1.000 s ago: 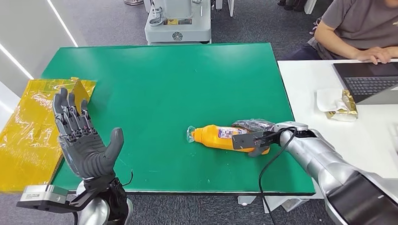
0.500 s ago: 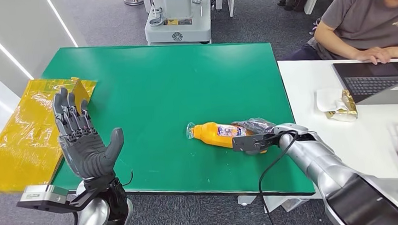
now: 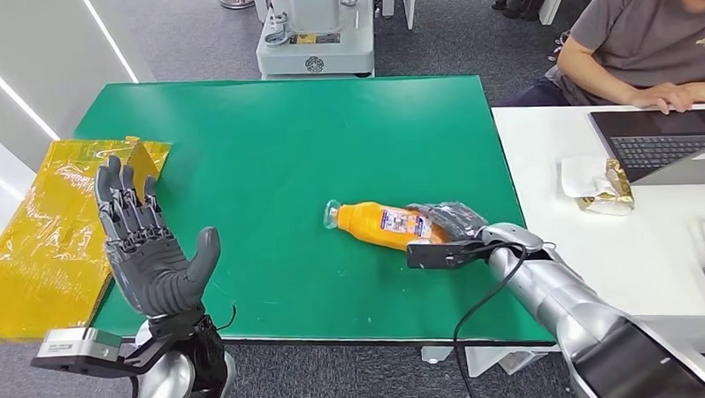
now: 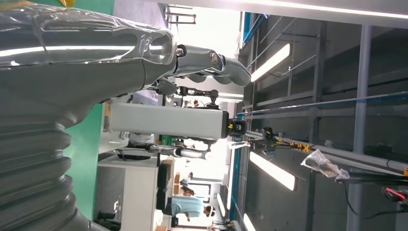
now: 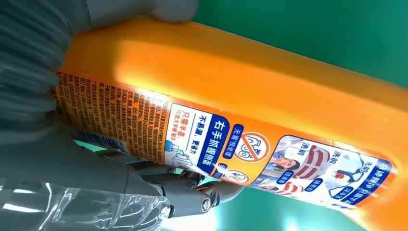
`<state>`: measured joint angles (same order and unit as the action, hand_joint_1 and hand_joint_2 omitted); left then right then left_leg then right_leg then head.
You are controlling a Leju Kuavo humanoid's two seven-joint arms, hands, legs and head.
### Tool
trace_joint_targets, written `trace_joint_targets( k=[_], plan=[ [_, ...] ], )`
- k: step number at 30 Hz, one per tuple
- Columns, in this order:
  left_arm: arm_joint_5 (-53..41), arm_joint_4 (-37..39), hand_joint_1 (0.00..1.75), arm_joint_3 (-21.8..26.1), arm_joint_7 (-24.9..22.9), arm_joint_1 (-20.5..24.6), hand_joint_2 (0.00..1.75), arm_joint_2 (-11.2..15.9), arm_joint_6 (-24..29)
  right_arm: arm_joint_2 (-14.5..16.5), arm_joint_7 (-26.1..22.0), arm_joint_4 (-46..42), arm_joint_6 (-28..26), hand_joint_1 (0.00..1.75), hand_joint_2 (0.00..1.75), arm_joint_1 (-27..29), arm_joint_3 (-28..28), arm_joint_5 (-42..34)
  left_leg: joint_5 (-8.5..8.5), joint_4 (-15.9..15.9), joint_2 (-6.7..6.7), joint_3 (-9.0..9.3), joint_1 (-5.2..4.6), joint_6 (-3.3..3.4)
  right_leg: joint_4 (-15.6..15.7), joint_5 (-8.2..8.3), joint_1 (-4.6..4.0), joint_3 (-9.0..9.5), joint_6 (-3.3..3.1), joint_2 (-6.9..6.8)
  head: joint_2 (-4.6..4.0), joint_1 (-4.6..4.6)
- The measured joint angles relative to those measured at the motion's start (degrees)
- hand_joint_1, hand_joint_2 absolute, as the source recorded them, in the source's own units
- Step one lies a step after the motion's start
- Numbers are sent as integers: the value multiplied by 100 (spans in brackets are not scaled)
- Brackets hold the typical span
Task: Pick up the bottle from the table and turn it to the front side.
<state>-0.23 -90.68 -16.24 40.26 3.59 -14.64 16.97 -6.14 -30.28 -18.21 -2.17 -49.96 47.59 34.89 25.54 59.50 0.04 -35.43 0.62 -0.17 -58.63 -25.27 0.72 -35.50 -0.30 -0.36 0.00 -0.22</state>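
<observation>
bottle: orange plastic bottle held on its side just above the green counter, cap end pointing toward my left, printed label facing up
feel: my guess is rigid plastic, smooth and a bit slick, not fragile; can't tell how full it is, so weight's a coin toss
where to grab: around the base end, clear of the cap
right hand: wrapped around that base end; the wrist view shows thumb and fingers on either side of the body
left hand: raised near the counter's edge, fingers spread, holding nothing
nearby: yellow box off to my left, person at a laptop on my right
</observation>
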Motion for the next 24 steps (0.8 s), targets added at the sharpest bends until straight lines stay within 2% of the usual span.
trace_joint_targets(
  k=[6,10,15,18,24],
  plan=[
    [-197,-1,0,-15,0,-22,175,18,148,83,-230,-249,-1396,175,175,193,-414,-140,1,0,-1,0,0,0,1,-1,0,-2,1,-1,0,-1],
    [-251,29,0,-68,0,-20,175,30,212,107,-364,-412,-1859,175,175,314,-690,-215,1,0,-1,0,-1,1,3,-2,0,-3,2,-2,0,0],
    [-417,483,0,-123,0,256,175,60,109,215,-794,-806,-3002,175,175,589,-1274,-532,1,0,1,0,0,1,3,-2,0,-3,2,0,0,1],
    [-667,953,0,-238,0,603,175,125,-99,314,-931,-1100,-3263,175,175,728,-1524,-690,0,0,1,1,0,0,1,-1,0,-3,0,0,0,1],
    [-809,1836,0,-413,0,1131,175,214,-222,471,-952,-1453,-3398,175,175,845,-1704,-795,-1,1,3,4,0,-1,0,0,0,-4,-1,5,0,0]
  ],
)
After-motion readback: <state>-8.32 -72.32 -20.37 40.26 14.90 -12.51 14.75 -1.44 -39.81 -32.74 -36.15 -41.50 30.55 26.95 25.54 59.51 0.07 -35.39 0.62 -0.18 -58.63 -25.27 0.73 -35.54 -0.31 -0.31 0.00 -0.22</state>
